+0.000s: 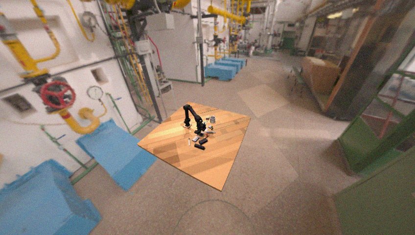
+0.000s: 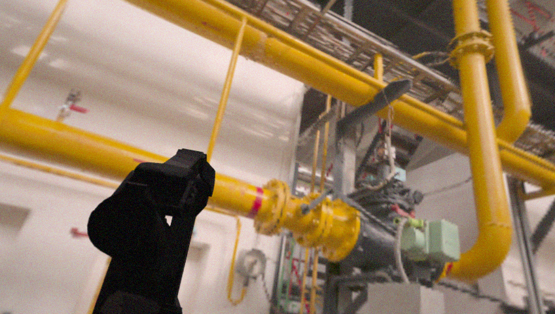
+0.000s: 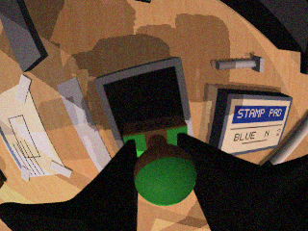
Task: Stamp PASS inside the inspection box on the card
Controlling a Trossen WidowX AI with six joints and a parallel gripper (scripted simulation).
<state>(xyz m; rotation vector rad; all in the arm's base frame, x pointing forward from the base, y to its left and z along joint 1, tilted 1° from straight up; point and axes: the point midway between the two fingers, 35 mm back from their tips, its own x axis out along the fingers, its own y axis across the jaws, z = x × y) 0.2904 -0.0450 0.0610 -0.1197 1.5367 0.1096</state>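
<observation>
Over the open ink pad (image 3: 141,93), the end effector (image 1: 199,133) (image 3: 157,142) pinches the green-knobbed stamp (image 3: 166,180), so inking seems in hand, and the next move probably calls for a level, gentle press onto the black surface.

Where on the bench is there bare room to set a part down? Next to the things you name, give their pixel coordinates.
Top view: bare wood between the two black blocks (image 1: 199,146) (image 1: 203,141) and the bench's (image 1: 215,174) near corner; more left of the white stick (image 1: 189,142). Crowded around the gripper (image 1: 199,134) (image 3: 156,140): card (image 3: 36,140), open ink pad (image 3: 101,91) and STAMP PAD lid (image 3: 255,122) sit close.
</observation>
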